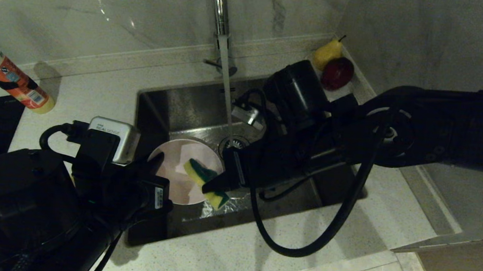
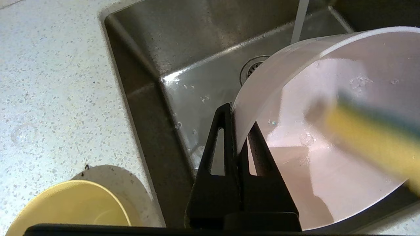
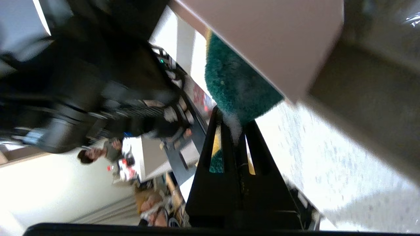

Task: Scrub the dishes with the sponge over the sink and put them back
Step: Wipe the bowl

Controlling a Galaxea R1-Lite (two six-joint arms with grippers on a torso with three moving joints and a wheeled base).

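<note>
arms: matte black | left wrist camera (image 1: 111, 137): silver, marked REALSENSE | right arm cable (image 1: 315, 238): thick black loop

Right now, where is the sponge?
Head view: the sponge is over the sink, pinched in the right gripper, against the pink bowl.

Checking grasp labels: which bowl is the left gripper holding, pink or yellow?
The pink bowl: the left gripper is shut on its rim, tilted over the sink. The yellow bowl sits ungripped on the counter.
</note>
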